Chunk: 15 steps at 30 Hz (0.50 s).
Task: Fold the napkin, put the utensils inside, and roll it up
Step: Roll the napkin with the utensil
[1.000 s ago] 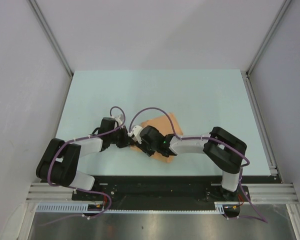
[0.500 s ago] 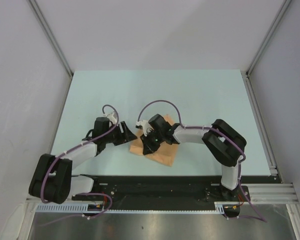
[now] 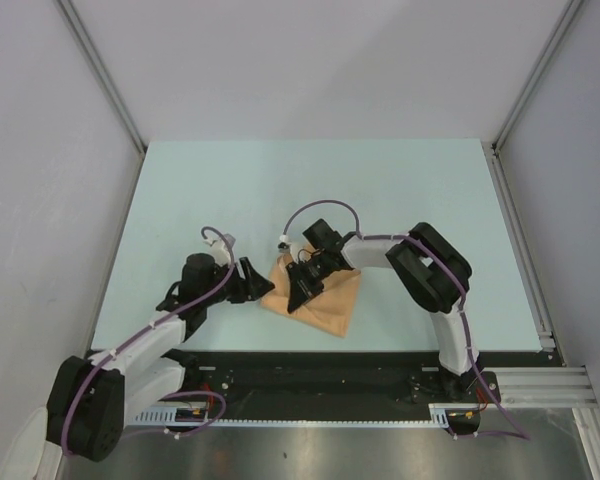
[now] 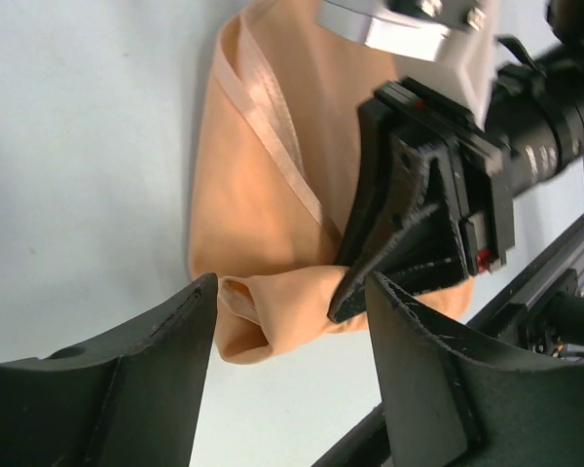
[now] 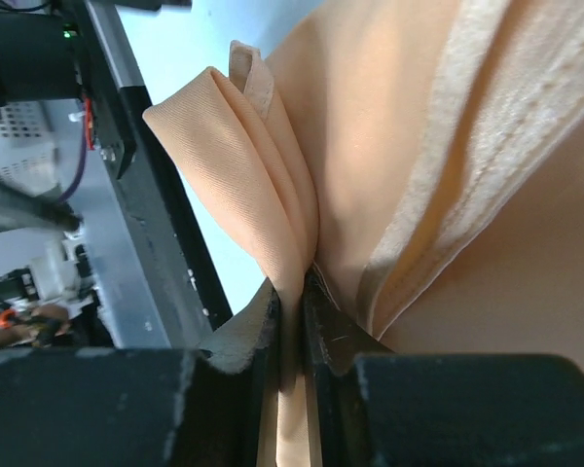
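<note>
One pinched fold, one free gripper — the whole bundle depends on a single grip.
The napkin (image 3: 330,305) lies bunched and partly folded at the centre of the table (image 3: 380,200), close to its near edge; no utensil shows in any view. The right gripper (image 5: 290,292) is clamped on a doubled fold at the cloth's left side. The left gripper (image 4: 287,302), jaws spread and empty, sits just beside that edge. The thin cloth could slip from the pinch, or a pull could drag the layers open. A second earlier the left gripper was closed, pressed close to the right — it has since let go and lifted a little.
</note>
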Tool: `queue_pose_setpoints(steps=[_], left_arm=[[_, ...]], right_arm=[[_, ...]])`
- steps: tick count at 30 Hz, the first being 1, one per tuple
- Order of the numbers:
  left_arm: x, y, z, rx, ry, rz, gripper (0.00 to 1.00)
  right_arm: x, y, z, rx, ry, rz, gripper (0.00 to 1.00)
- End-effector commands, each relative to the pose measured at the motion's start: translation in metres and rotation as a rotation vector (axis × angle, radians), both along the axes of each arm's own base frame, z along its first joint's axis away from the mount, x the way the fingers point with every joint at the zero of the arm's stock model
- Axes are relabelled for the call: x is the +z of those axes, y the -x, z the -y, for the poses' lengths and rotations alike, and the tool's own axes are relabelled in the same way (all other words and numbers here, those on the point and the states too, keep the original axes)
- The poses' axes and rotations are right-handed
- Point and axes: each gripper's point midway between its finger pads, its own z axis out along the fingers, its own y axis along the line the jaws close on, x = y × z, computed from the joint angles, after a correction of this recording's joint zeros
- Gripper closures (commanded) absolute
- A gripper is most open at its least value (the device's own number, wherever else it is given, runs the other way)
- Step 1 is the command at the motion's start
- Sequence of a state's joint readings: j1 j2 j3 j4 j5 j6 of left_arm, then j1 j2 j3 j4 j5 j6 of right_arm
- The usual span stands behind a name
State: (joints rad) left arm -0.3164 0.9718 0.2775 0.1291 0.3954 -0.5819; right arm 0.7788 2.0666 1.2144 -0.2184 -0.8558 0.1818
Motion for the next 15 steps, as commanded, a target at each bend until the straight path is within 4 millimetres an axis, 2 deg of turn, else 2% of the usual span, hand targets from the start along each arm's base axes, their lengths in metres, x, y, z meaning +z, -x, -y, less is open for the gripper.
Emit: queue_pose_setpoints(steps=[1,7,15], left_arm=[[0.007,0.000,0.011,-0.053,0.001,0.076,0.35],[-0.006,-0.001,0.013,-0.052,-0.024,0.047,0.41],[-0.011,-0.008,0.019,-0.064,-0.029,0.032,0.57]], right_arm=[[-0.028,0.017,0.021,-0.010,0.139,-0.157,0.85],[-0.037,0.013,0.025,-0.024,0.159,-0.210,0.85],[-0.042,0.009,0.028,-0.037,0.181,-0.227,0.85]])
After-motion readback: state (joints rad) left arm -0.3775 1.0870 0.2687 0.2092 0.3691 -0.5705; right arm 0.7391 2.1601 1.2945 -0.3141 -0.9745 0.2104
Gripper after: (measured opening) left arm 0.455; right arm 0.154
